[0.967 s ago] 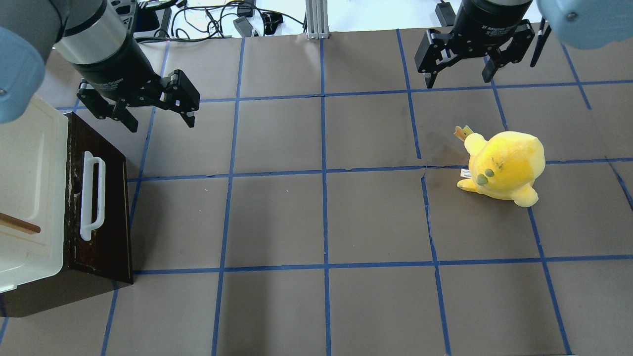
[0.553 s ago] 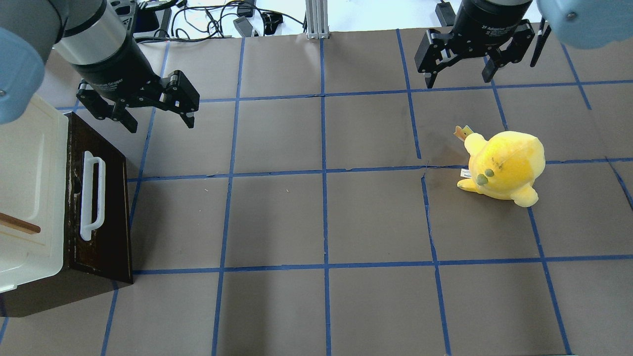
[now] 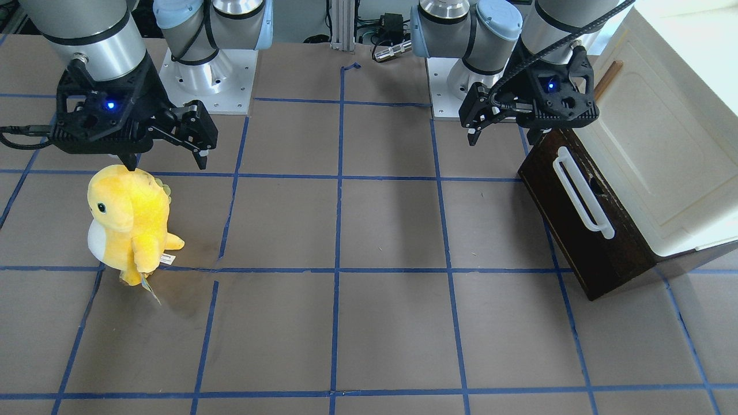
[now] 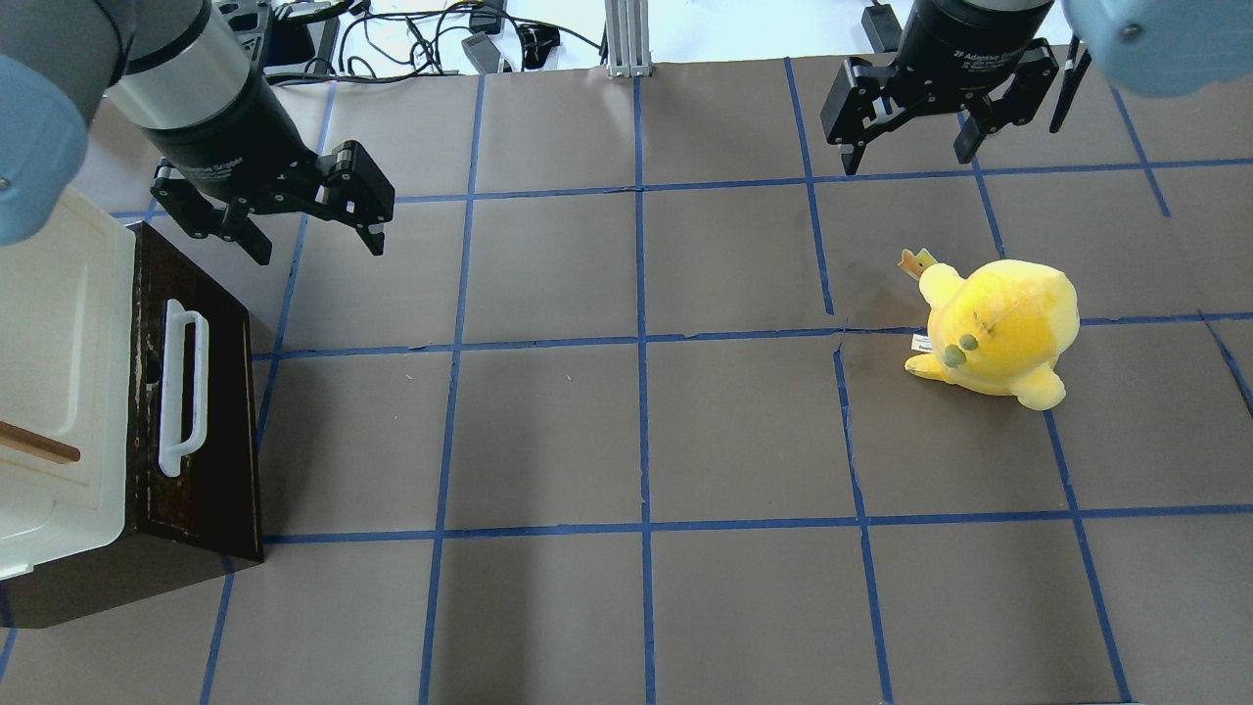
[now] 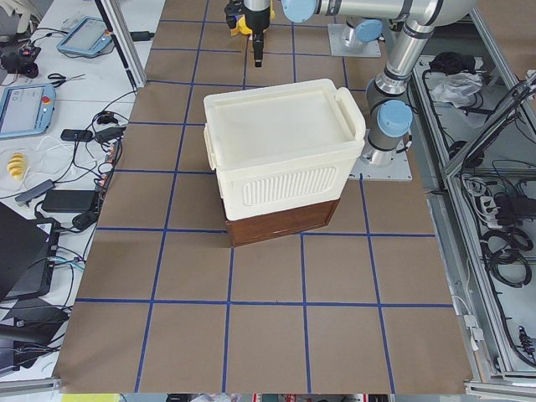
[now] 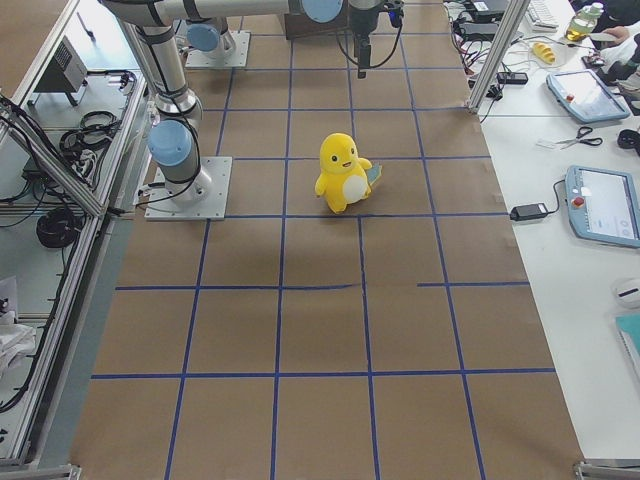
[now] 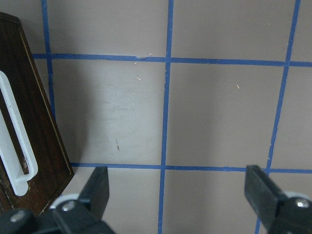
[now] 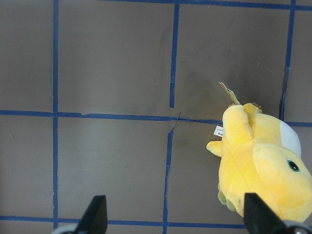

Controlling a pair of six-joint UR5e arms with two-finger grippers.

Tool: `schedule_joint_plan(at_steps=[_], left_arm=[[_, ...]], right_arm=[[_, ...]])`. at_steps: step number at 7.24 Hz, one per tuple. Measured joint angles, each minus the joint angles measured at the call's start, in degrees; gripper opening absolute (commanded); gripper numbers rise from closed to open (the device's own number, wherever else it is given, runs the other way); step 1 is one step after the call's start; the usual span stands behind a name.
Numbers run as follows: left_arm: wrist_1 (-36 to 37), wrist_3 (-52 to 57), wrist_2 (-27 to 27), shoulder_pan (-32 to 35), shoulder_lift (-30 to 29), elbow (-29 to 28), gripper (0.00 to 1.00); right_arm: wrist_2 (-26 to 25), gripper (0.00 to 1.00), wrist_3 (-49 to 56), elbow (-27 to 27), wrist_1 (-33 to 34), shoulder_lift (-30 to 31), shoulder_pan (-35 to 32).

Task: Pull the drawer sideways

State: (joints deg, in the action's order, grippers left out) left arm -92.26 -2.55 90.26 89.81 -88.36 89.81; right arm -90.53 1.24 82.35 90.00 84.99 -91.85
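The dark brown drawer (image 4: 210, 411) with a long white bar handle (image 4: 181, 387) sits closed under a cream cabinet (image 4: 49, 372) at the table's left side. It also shows in the front view (image 3: 571, 213) and at the left edge of the left wrist view (image 7: 29, 146). My left gripper (image 4: 315, 240) is open and empty, raised just beyond the drawer's far corner; in the front view (image 3: 501, 135) it hangs by that corner. My right gripper (image 4: 908, 157) is open and empty at the far right.
A yellow plush toy (image 4: 998, 328) stands on the right half of the table, near my right gripper, and shows in the right wrist view (image 8: 263, 165). The cabinet door carries a small wooden handle (image 4: 39, 446). Blue tape lines grid the brown tabletop.
My left gripper has not moved. The drawer, the plush toy and the right gripper have not moved.
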Motion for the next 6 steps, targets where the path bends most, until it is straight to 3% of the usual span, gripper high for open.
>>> schedule_joint_plan(at_steps=[4, 6], left_arm=[[-0.07, -0.07, 0.77, 0.01, -0.53, 0.10, 1.00], [-0.18, -0.24, 5.86, 0.11, -2.64, 0.91, 1.00]], right_arm=[[0.00, 1.00, -0.01, 0.00, 0.00, 0.00, 0.00], [0.00, 1.00, 0.00, 0.00, 0.00, 0.00, 0.00]])
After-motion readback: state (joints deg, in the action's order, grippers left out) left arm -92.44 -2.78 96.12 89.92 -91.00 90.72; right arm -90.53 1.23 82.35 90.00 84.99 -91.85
